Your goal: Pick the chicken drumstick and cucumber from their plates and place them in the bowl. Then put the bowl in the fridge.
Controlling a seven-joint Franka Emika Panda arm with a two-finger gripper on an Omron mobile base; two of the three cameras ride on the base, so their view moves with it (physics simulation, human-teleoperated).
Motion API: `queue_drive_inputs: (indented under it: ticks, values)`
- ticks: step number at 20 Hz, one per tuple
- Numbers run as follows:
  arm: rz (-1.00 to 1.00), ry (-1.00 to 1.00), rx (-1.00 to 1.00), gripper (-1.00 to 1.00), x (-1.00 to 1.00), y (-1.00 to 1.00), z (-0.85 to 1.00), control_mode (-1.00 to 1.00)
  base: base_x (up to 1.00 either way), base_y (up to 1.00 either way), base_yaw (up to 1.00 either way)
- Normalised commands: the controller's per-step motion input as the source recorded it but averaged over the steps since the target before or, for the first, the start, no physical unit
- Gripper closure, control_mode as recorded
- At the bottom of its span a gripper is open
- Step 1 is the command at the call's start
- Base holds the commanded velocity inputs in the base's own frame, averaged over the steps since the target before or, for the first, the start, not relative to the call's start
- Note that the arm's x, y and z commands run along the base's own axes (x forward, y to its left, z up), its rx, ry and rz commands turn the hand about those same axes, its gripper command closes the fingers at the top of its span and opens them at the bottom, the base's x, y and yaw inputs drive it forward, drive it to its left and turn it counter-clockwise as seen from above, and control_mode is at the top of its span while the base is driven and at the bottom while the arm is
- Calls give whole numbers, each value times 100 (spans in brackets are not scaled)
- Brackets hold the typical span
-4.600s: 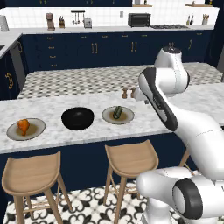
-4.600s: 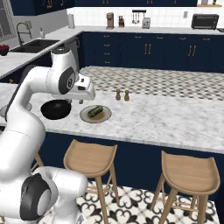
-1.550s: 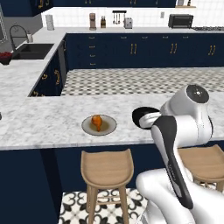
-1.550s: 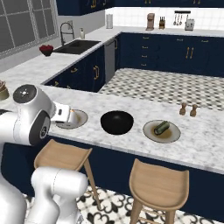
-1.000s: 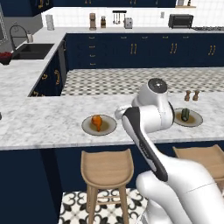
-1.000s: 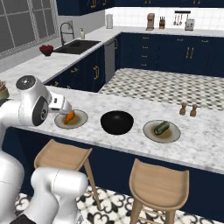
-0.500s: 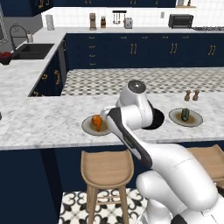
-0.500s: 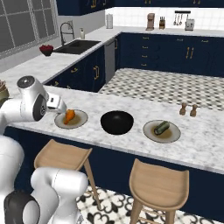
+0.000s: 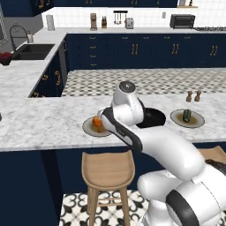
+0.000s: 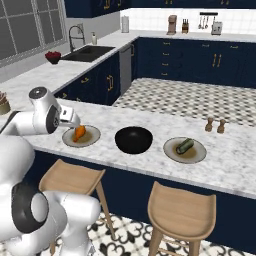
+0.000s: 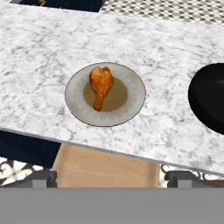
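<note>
The orange-brown chicken drumstick (image 11: 100, 85) lies on a beige-grey plate (image 11: 131, 107) near the counter's front edge. My gripper (image 11: 112, 178) hovers above this plate, open, fingertips (image 11: 42, 177) wide apart with nothing between them. From the right base view the gripper (image 10: 73, 121) hangs just left of and above the drumstick (image 10: 79, 133). The glossy black bowl (image 10: 134, 139) stands empty to the right of that plate. Further right, the dark green cucumber (image 10: 185, 145) rests on the second plate (image 10: 197, 154). My arm partly covers the bowl (image 9: 154, 117) in the left base view. The fridge is out of view.
Two wooden stools (image 10: 72, 181) (image 10: 181, 206) stand under the counter's front edge. Salt and pepper shakers (image 10: 215, 125) sit behind the cucumber plate. A sink (image 10: 91, 52) lies on the far left counter run. Bare marble surrounds the plates.
The base drove left earlier and has since stood still. After that drive the arm swung left from the bowl to above the drumstick plate. The gripper stayed open.
</note>
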Motion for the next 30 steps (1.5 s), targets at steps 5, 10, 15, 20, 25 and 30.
queue_drive_inputs:
  ticks: [5, 10, 15, 20, 25, 30]
  values:
    - [-1, 3, -3, -100, 34, 22, -32, -100, 0, 0, 0]
    - [0, 2, 0, -100, 8, -6, -44, -100, 0, 0, 0]
    - [-2, 13, 0, -100, 47, 7, -35, -100, 0, 0, 0]
    - [0, 7, 0, -100, 50, 11, -35, -100, 0, 0, 0]
    - [-1, 10, 0, -100, 45, 19, -33, -100, 0, 0, 0]
    - [-2, 9, -1, -100, 46, 19, -31, -100, 0, 0, 0]
